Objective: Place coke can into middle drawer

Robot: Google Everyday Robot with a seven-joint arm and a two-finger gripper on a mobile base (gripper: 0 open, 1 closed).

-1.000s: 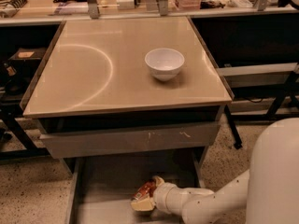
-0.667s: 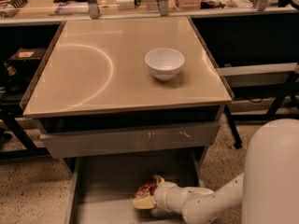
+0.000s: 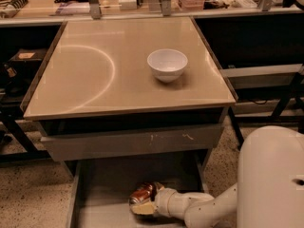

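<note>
The gripper is reaching low into the pulled-out middle drawer and clasping the coke can. It is keeping the can down near the grey floor, apparently so the can can be let go inside the side walls. The white bowl is sitting on the bench above. Compared with a second ago, the can and gripper are sitting slightly further left, and the bowl is not moving.

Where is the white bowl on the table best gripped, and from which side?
Pinch the white bowl at its near rim, coming from above: it stands upright and open, and its round wall looks too wide for a side grip. The end effector is low in the middle drawer, by the coke can.
</note>
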